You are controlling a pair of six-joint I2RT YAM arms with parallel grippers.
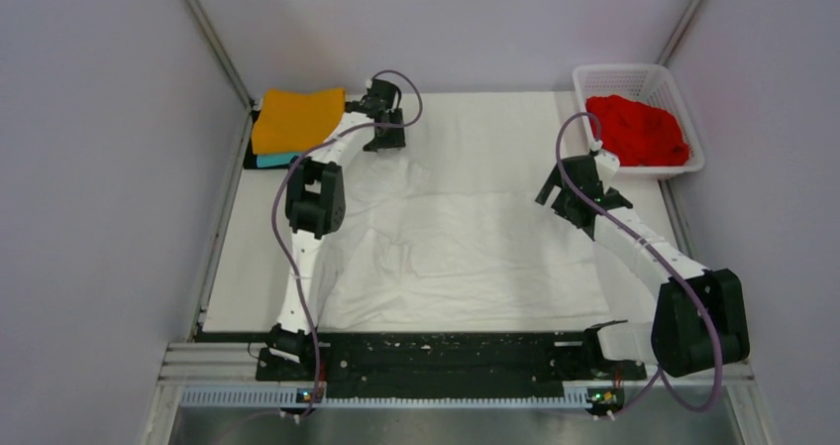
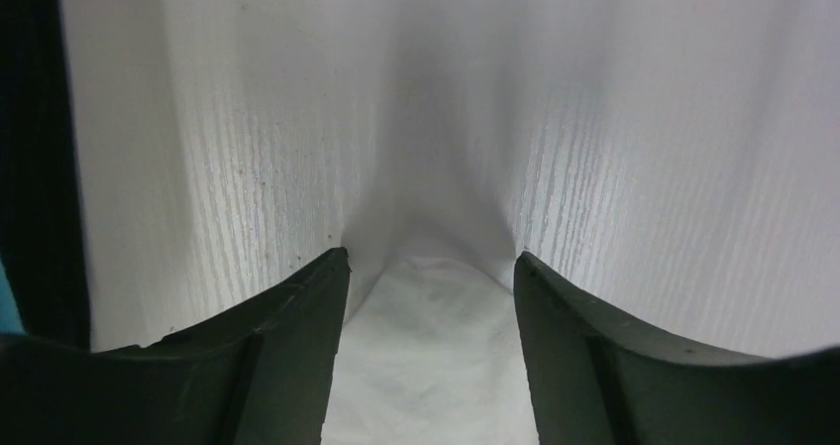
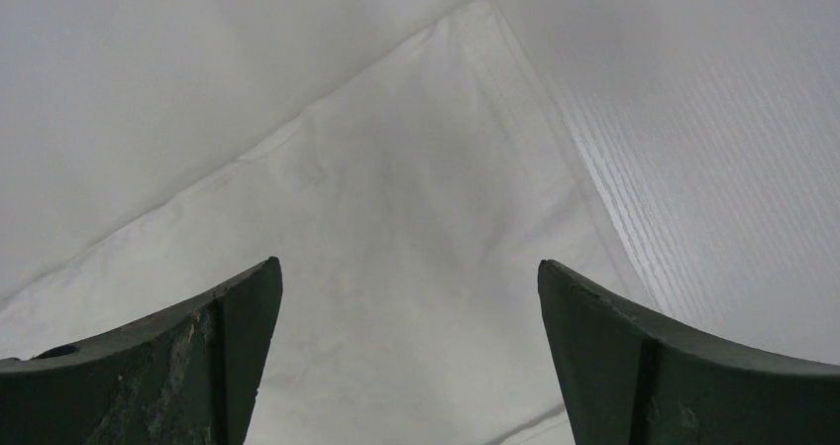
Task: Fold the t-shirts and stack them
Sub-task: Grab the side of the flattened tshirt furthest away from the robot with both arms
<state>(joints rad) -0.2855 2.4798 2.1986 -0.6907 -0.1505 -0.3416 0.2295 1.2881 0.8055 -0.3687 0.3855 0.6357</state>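
**White shirt spread out, both claws placed over its far corners for the first fold**

Nearest to the arms' bases, the white t-shirt (image 1: 466, 247) lies flat over the middle of the table (image 1: 248, 286). Its near hem runs close along the near edge, and the cloth is wrinkled on its left half.

A little further in, by the right edge, the right gripper (image 3: 408, 277) hangs low over a hemmed corner of this shirt. Its two fingers are spread wide and nothing is between them; the wrist view shows the corner lying flat below.

Further again, toward the far-left corner, the left gripper (image 2: 431, 267) is down on the shirt's far-left part. Its fingers are also apart, with a small raised peak of white cloth between the tips. I do not think they pinch it yet.

At the far-left corner a folded orange t-shirt (image 1: 297, 118) lies on top of a teal t-shirt (image 1: 277, 159), with a black one under it, so three pieces seem finished. At the far-right corner the red t-shirt (image 1: 636, 128) is crumpled inside a white mesh basket (image 1: 619, 71), not yet started.

In my judgement the step in hand is gripping the white shirt for its first fold. The next move calls for both claws to close on a single layer at their corners, then to lift and carry together, so the cloth does not twist or drag.
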